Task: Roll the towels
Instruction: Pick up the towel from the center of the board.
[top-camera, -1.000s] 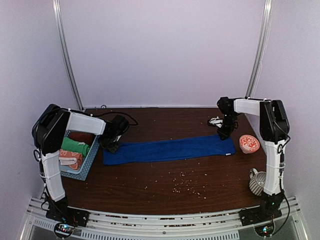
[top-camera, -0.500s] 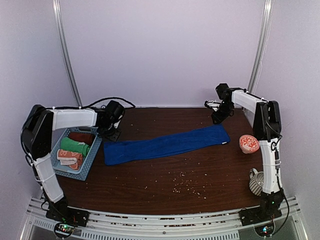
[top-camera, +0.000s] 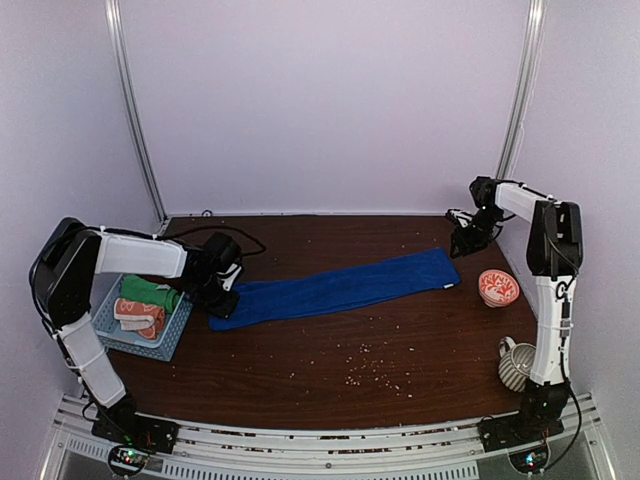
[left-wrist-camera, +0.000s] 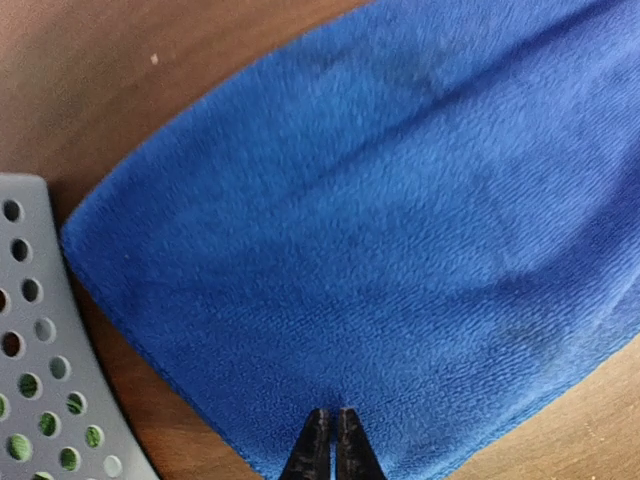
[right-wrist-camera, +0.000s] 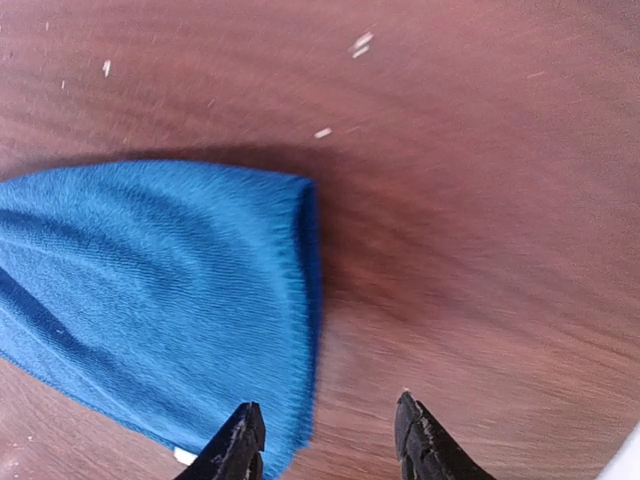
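Royal blue terry, the blue towel (top-camera: 340, 288) lay flat as a long folded strip across the middle of the tabletop (top-camera: 330, 380). Its long axis ran from the basket (top-camera: 178, 325) at the left edge toward the bowl (top-camera: 498, 288) near the far right corner. The left gripper (left-wrist-camera: 332, 420) stood clenched, tips together over the towel's left end, and was judged nearer for starting a roll along that axis. The right gripper (right-wrist-camera: 325, 410) hung released, straddling the hem of the right end. The top view alone gave the full lie and the wrist views showed the jaws closer up, but whether the left tips pinched cloth could not be told.
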